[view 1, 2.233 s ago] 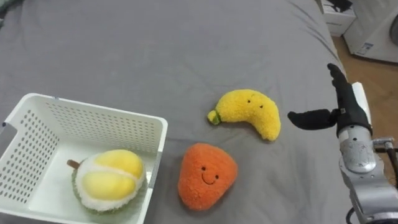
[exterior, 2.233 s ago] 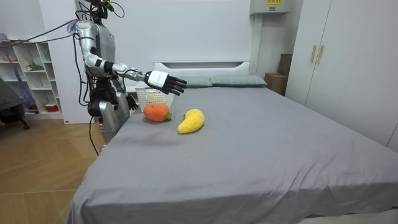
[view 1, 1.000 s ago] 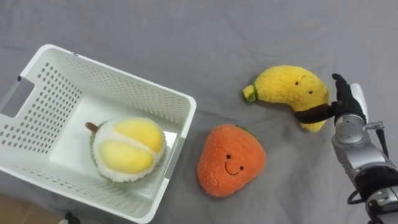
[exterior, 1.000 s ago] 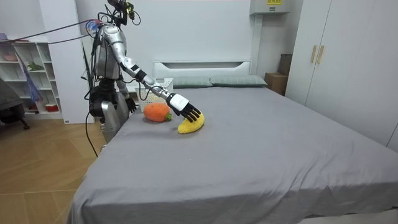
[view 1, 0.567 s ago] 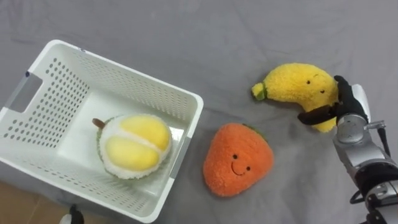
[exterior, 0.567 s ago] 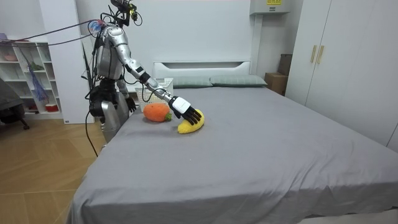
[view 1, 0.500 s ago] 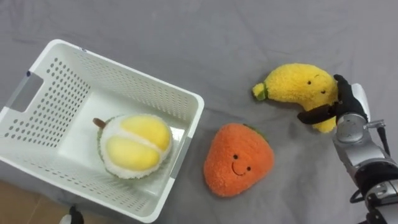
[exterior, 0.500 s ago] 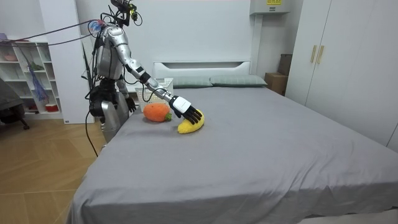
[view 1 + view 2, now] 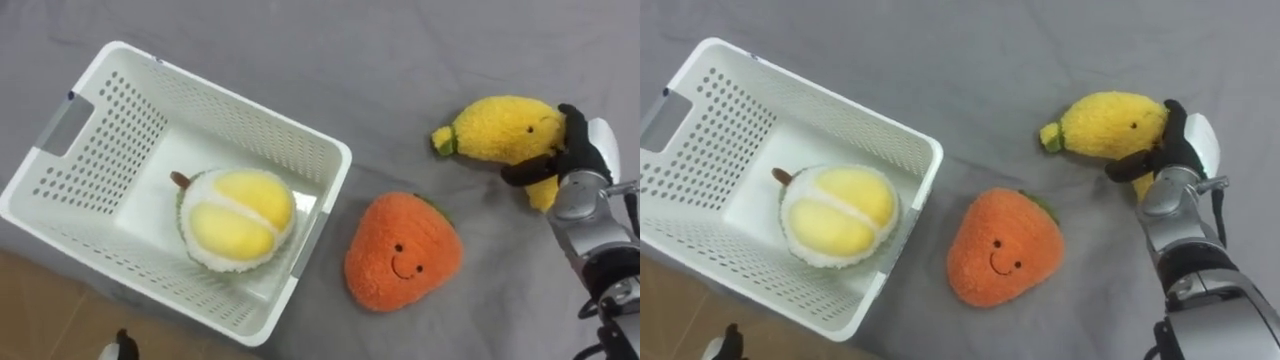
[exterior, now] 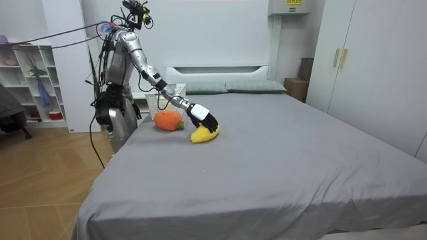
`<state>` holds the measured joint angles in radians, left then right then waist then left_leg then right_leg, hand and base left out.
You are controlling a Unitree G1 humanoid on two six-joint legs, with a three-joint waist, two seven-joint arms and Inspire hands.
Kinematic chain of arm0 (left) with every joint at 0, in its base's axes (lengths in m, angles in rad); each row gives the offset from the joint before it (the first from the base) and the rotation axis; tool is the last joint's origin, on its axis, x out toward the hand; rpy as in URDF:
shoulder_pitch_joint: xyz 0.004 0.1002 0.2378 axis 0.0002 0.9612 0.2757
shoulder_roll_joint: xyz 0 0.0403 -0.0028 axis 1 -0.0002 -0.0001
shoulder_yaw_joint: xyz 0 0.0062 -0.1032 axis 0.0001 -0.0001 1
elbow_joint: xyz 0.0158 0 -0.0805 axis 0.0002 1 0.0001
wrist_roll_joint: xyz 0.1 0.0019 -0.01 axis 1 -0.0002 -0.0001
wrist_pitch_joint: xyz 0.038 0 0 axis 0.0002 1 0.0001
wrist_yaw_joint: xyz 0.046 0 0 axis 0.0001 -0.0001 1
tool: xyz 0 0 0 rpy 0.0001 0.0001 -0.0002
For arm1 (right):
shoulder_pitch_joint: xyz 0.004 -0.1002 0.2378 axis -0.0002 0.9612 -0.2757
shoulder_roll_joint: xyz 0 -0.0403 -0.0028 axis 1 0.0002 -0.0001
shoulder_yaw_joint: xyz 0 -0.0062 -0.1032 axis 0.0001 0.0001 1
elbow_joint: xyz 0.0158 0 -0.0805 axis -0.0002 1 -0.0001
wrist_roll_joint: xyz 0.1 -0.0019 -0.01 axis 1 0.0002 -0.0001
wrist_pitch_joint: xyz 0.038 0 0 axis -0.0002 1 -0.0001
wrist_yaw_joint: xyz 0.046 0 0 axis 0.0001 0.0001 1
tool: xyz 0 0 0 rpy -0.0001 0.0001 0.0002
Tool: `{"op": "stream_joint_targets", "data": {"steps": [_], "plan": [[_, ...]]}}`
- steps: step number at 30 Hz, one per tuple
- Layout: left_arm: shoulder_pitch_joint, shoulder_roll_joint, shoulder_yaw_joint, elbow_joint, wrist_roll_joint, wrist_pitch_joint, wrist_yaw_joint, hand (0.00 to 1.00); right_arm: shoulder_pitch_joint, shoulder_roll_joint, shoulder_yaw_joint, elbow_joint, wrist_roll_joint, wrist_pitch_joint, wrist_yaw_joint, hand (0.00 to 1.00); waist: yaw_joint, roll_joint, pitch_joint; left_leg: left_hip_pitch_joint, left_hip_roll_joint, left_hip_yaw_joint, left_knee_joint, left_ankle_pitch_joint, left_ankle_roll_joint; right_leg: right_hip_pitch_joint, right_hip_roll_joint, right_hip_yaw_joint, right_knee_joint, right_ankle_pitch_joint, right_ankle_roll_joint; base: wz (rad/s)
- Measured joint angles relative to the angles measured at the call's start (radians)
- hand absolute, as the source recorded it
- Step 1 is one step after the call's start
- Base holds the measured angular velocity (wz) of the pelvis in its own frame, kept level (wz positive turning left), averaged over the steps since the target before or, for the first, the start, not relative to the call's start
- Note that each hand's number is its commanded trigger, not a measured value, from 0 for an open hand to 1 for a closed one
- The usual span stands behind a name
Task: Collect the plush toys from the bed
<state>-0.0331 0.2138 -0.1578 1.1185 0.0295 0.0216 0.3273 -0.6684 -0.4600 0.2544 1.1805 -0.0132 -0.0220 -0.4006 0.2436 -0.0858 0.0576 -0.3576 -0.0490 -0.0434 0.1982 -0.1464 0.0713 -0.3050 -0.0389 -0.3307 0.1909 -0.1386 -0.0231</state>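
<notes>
A yellow banana toy [image 9: 500, 125] lies on the grey bed at the right. My right hand [image 9: 585, 150] lies against its right end, with the thumb across the front and the fingers behind it. An orange plush toy [image 9: 403, 252] with a smiling face rests on the sheet between the banana and the white basket [image 9: 250, 110]. A plush durian [image 9: 236, 218] sits inside the basket. In the room view I stand at the bed's corner and lean my right arm out to the banana toy [image 10: 203, 134]. My left hand [image 10: 136, 109] hangs by my side.
The basket stands at the bed's near edge, with wooden floor [image 9: 40, 300] below it. Grey sheet [image 9: 380, 60] stretches beyond the toys. Pillows [image 10: 253, 87] lie at the headboard, and a shelf unit [image 10: 33, 80] stands behind me.
My right hand came down from above the bed onto the banana toy, and its thumb now lies across it. The eye view has shifted as I leaned in.
</notes>
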Motion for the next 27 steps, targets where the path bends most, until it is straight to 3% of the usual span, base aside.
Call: {"op": "stream_joint_targets", "data": {"steps": [2,3,4,5,6,7,8,9,10,11,12,13,15,17,18,19,20,21,22,25,27], "plan": [[0.000,-0.003,-0.024,0.000,0.000,-0.001,0.012,0.00,-0.001,-0.022,0.002,0.013,0.007,-0.003,-0.006,1.00,0.014,0.006,0.0025,0.002,-0.001,-0.033,0.002,0.001,-0.001,-0.021,-0.001,-0.001,0.018,-0.007,0.000,-0.01],[-0.001,-0.003,-0.031,0.001,0.001,-0.003,0.015,0.00,-0.004,-0.029,0.002,0.019,0.007,-0.003,-0.007,1.00,0.025,0.009,0.0042,-0.001,-0.001,-0.082,0.003,0.003,-0.004,-0.036,0.006,0.006,0.025,-0.010,-0.003,-0.31],[-0.001,-0.005,-0.032,0.000,0.002,-0.003,0.014,0.00,-0.016,-0.033,0.007,0.019,0.007,-0.004,-0.008,1.00,0.039,0.009,0.0040,-0.010,-0.001,-0.123,0.002,0.006,-0.009,-0.045,0.011,0.006,0.004,0.010,-0.019,-0.40],[0.001,-0.006,-0.032,0.001,0.003,-0.003,0.014,0.00,-0.027,-0.034,0.016,0.019,0.007,-0.005,-0.009,1.00,0.040,0.009,0.0032,-0.017,-0.005,-0.134,0.002,0.007,-0.012,-0.041,0.009,0.004,-0.014,0.019,-0.023,-0.34],[0.004,-0.010,-0.031,0.003,0.001,0.001,0.013,0.00,-0.048,-0.040,0.043,0.020,0.007,-0.010,-0.013,1.00,0.031,0.016,0.0035,-0.031,-0.014,-0.135,0.003,0.011,-0.018,-0.028,0.003,-0.005,-0.023,0.025,-0.025,0.00],[0.004,-0.011,-0.031,0.002,-0.001,-0.002,0.012,0.00,-0.048,-0.044,0.060,0.025,0.007,-0.011,-0.023,1.00,0.022,0.011,0.0116,-0.063,-0.020,-0.090,0.027,0.005,-0.035,-0.023,-0.006,0.011,-0.018,0.025,-0.025,0.14],[0.003,-0.008,-0.030,0.000,-0.002,-0.008,0.013,0.00,-0.048,-0.044,0.064,0.027,0.008,-0.010,-0.025,1.00,0.018,0.010,0.0119,-0.078,-0.015,-0.041,0.021,0.024,-0.045,-0.023,-0.009,0.024,-0.018,0.025,-0.025,0.21],[0.000,-0.002,-0.032,0.000,-0.008,-0.026,0.013,0.00,-0.049,-0.045,0.068,0.027,0.007,-0.010,-0.024,1.00,0.014,0.011,0.0091,-0.076,-0.009,0.016,0.004,0.044,-0.037,-0.026,-0.011,0.036,-0.016,0.024,-0.022,0.22],[-0.012,0.003,-0.046,0.001,-0.025,-0.036,0.013,0.00,-0.050,-0.052,0.068,0.025,0.008,-0.011,-0.022,1.00,0.012,0.017,0.0045,-0.057,-0.003,0.036,-0.021,0.057,-0.015,-0.042,-0.008,0.028,0.004,0.017,-0.014,0.18],[-0.019,0.004,-0.054,0.001,-0.036,-0.039,0.012,0.00,-0.050,-0.057,0.068,0.026,0.009,-0.012,-0.019,1.00,0.015,0.015,0.0058,-0.054,0.000,0.029,-0.026,0.061,-0.009,-0.058,-0.009,0.027,0.031,0.014,-0.009,0.08],[-0.025,0.007,-0.069,0.003,-0.052,-0.045,0.010,0.00,-0.048,-0.060,0.071,0.029,0.022,-0.013,-0.008,1.00,0.031,0.007,0.0083,-0.045,0.003,-0.030,-0.028,0.062,-0.008,-0.104,-0.007,0.031,0.081,-0.007,0.009,-0.24],[-0.027,0.008,-0.074,0.004,-0.058,-0.047,0.008,0.00,-0.051,-0.062,0.073,0.029,0.032,-0.027,0.000,1.00,0.045,-0.005,0.0070,-0.046,0.004,-0.090,-0.028,0.062,-0.009,-0.117,0.009,0.046,0.073,-0.001,-0.004,-0.33],[-0.027,0.007,-0.070,0.005,-0.056,-0.042,-0.005,0.00,-0.063,-0.066,0.077,0.022,0.021,-0.053,0.003,1.00,0.047,-0.006,0.0062,-0.057,-0.003,-0.152,-0.028,0.061,-0.018,-0.103,0.012,0.077,0.011,0.038,-0.022,-0.26],[-0.026,0.006,-0.053,0.005,-0.058,-0.038,-0.015,0.00,-0.071,-0.071,0.103,0.022,0.004,-0.049,0.005,1.00,0.033,0.001,0.0048,-0.074,-0.017,-0.136,-0.014,0.057,-0.025,-0.072,0.001,0.068,-0.011,0.040,-0.022,0.08],[-0.025,0.012,-0.047,0.001,-0.072,-0.040,-0.019,0.00,-0.058,-0.068,0.117,0.028,-0.002,-0.030,0.012,1.00,0.031,-0.011,0.0115,-0.105,-0.019,-0.062,0.020,0.048,-0.041,-0.069,-0.008,0.091,-0.001,0.040,-0.022,0.22],[-0.024,0.018,-0.048,-0.002,-0.095,-0.047,-0.026,0.00,-0.051,-0.068,0.115,0.029,-0.001,-0.020,0.022,1.00,0.019,0.002,0.0018,-0.099,-0.010,0.005,0.002,0.061,-0.035,-0.070,-0.010,0.092,0.005,0.038,-0.018,0.25],[-0.025,0.022,-0.051,-0.003,-0.106,-0.050,-0.028,0.00,-0.052,-0.070,0.114,0.029,-0.001,-0.021,0.024,1.00,0.011,0.004,0.0003,-0.090,-0.008,0.022,-0.009,0.068,-0.025,-0.074,-0.010,0.087,0.012,0.033,-0.014,0.34],[-0.032,0.031,-0.060,-0.005,-0.119,-0.052,-0.030,0.00,-0.051,-0.075,0.113,0.034,-0.001,-0.023,0.027,1.00,0.007,0.002,0.0017,-0.082,-0.009,0.007,-0.014,0.077,-0.011,-0.098,-0.014,0.073,0.052,0.021,-0.001,0.32],[-0.033,0.036,-0.078,-0.004,-0.129,-0.050,-0.029,0.00,-0.045,-0.076,0.110,0.053,0.002,-0.027,0.031,1.00,0.007,0.000,0.0017,-0.072,-0.013,-0.041,-0.010,0.078,-0.010,-0.119,-0.018,0.065,0.080,0.003,0.022,0.25],[-0.022,0.039,-0.089,-0.009,-0.123,-0.039,-0.030,0.00,-0.046,-0.085,0.084,0.063,0.004,-0.033,0.034,1.00,0.014,0.002,-0.0002,-0.072,-0.026,-0.103,-0.008,0.078,-0.010,-0.106,-0.019,0.069,0.055,0.016,0.004,0.03],[-0.005,0.039,-0.083,-0.020,-0.127,-0.032,-0.030,0.00,-0.046,-0.090,0.083,0.062,0.008,-0.029,0.035,1.00,0.012,0.012,-0.0012,-0.074,-0.035,-0.098,-0.009,0.078,-0.010,-0.085,-0.026,0.063,0.047,0.011,-0.004,0.00]]}}
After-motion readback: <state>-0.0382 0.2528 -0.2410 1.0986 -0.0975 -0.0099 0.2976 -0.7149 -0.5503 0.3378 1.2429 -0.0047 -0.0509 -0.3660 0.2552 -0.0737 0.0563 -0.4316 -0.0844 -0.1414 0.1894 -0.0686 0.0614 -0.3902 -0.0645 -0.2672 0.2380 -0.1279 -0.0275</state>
